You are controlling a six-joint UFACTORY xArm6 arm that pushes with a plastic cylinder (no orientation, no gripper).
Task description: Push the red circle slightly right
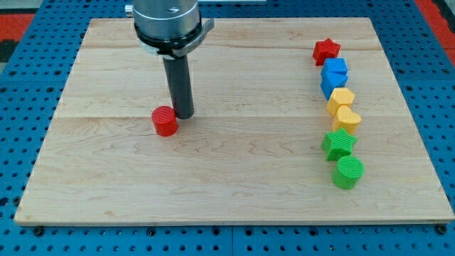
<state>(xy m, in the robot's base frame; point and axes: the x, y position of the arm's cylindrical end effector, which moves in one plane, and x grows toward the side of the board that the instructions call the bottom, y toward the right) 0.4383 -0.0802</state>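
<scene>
Bright, even overhead light. Sharp focus throughout, no blur. Soft short shadows under blocks and beside my tip point(184, 114). Mild sheen on wooden board point(234, 178). No edge distortion.

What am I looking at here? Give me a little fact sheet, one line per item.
surface: wooden board on a blue pegboard
arm: ends in a dark rod; my tip rests just right of the red circle, at its upper edge, close to or touching it
red circle: left of the board's centre, alone
column at the view's right, top to bottom: red star, blue blocks, yellow blocks, green star, green circle
</scene>
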